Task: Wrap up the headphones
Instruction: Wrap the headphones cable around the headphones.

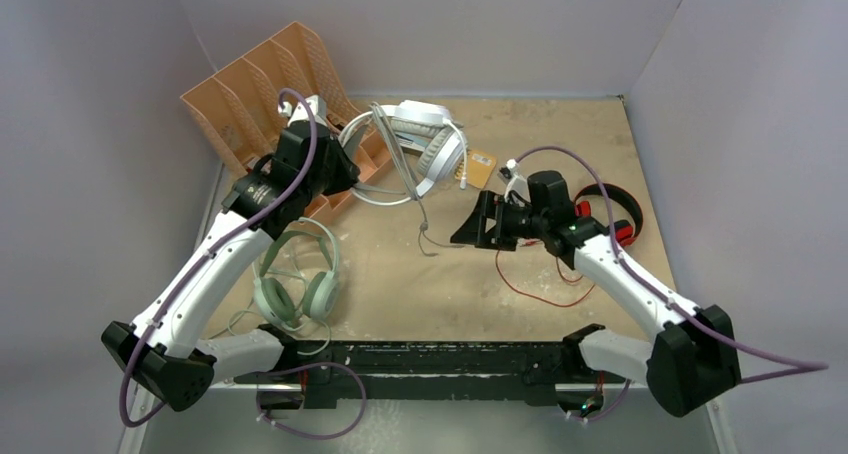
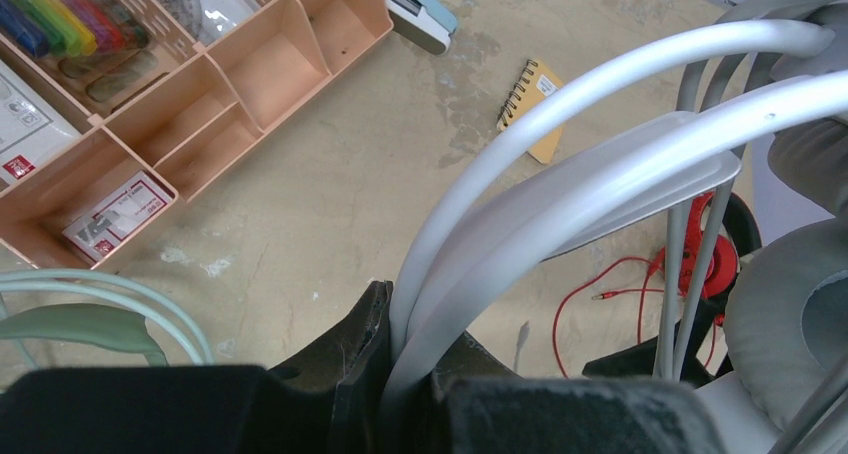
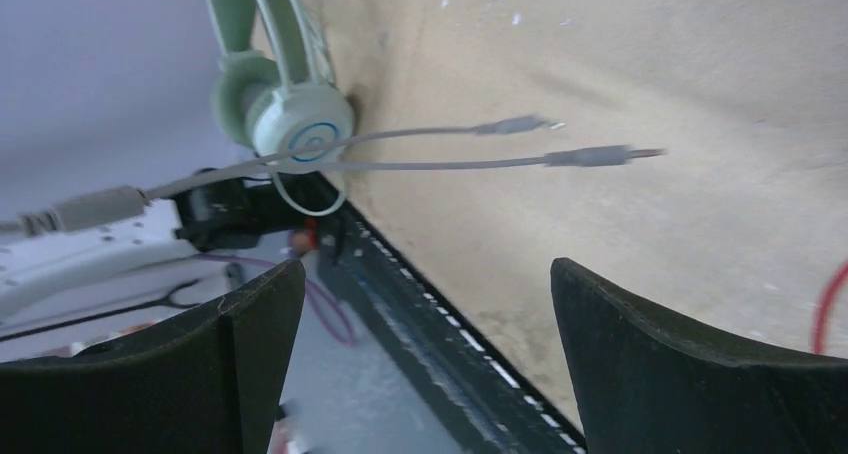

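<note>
My left gripper (image 1: 347, 171) is shut on the headband of the white headset (image 1: 425, 139) and holds it up near the organiser. In the left wrist view the band (image 2: 600, 104) runs out from between the jaws (image 2: 420, 339). Its grey cord (image 1: 428, 236) hangs in the air, and both plug ends (image 3: 590, 157) show in the right wrist view. My right gripper (image 1: 470, 226) is open and empty (image 3: 425, 314), beside the hanging cord. The red and black headset (image 1: 612, 214) lies behind the right arm, its red cord (image 1: 545, 292) loose. The mint-green headset (image 1: 297, 284) lies front left.
An orange desk organiser (image 1: 265, 94) with several compartments stands back left; it also shows in the left wrist view (image 2: 250, 74). A small yellow spiral notebook (image 1: 481, 166) lies by the white headset. The table's black front rail (image 1: 430, 359) runs along the near edge.
</note>
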Robot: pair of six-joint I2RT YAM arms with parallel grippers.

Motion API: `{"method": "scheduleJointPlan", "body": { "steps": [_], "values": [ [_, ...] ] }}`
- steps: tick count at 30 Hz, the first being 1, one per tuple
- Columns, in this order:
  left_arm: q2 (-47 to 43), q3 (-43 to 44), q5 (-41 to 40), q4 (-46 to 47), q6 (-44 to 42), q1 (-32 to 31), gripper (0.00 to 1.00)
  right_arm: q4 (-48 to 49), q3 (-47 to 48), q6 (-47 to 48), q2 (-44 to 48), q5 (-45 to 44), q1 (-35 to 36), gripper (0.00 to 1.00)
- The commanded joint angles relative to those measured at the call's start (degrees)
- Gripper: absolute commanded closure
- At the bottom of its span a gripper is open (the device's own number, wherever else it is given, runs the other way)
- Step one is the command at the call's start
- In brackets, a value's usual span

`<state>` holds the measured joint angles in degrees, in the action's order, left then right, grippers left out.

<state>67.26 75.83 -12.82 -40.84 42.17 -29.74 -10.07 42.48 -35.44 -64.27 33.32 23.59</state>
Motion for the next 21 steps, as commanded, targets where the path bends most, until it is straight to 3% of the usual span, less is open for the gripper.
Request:
{"method": "scheduleJointPlan", "body": {
  "steps": [1,8,12,21],
  "values": [
    [-2.82,0.37,-1.1,9.1,0.14,0.12,1.0,5.97,4.86,-13.53,-5.71,7.47,0.07,0.06],
    [-3.01,-0.67,-1.96,10.14,-0.77,0.12,1.0,9.21,7.17,-34.69,-10.41,1.29,0.35,0.05],
    [-2.81,-1.76,-2.26,11.07,-0.78,0.12,1.0,9.54,4.81,-41.19,-9.0,-4.18,1.61,0.06],
    [-1.88,-1.24,-2.5,11.47,-0.95,0.12,1.0,17.06,-0.42,-50.94,-12.48,-3.96,5.33,0.08]
  ]
}}
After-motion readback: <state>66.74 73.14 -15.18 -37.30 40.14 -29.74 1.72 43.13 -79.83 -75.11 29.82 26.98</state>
